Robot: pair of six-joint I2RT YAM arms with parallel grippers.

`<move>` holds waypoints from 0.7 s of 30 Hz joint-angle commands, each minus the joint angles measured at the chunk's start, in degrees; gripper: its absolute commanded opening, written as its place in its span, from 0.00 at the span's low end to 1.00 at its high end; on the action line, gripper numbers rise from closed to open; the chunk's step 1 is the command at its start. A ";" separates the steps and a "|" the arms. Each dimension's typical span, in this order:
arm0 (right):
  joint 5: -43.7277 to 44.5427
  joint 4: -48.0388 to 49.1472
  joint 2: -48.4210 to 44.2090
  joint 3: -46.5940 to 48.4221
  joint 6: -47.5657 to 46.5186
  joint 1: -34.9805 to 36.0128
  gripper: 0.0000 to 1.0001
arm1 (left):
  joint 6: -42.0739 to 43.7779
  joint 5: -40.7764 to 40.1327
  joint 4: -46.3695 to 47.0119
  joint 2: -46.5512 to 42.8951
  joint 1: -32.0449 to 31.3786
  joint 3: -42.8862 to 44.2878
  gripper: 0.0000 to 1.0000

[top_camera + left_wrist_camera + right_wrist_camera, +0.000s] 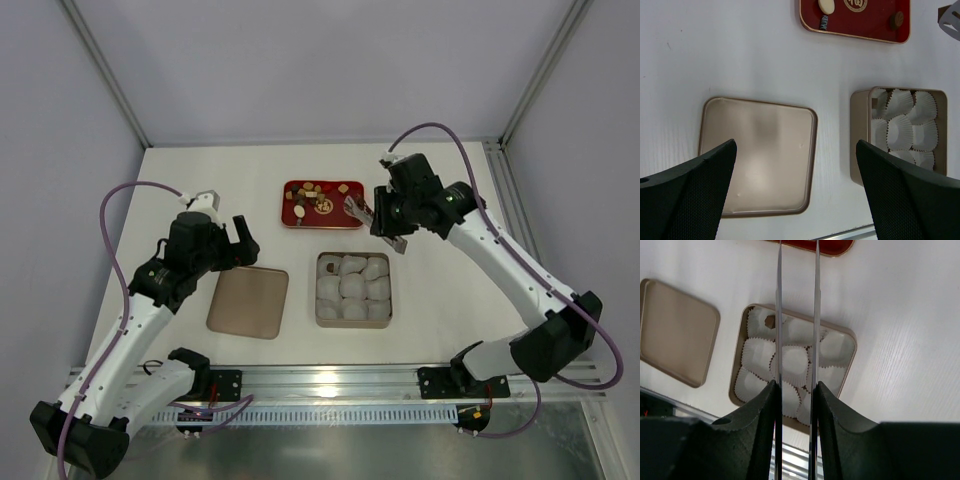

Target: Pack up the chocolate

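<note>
Chocolate waits in red tray; your right pincer narrow, load unclear; left pincer wide, parked over lid, clear of the box.

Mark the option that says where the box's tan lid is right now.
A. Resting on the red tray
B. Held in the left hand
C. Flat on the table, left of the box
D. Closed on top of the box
C: the tan lid lies flat on the table, to the left of the open box and apart from it.
</note>
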 commanded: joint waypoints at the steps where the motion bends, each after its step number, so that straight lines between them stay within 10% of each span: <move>1: -3.21 -1.69 -6.09 -3.21 1.08 0.96 0.36 | -0.47 0.70 1.33 0.17 0.16 0.02 1.00; 21: -2.42 -3.90 -14.98 -16.13 6.36 10.11 0.37 | -0.47 0.87 1.51 0.78 0.16 0.02 1.00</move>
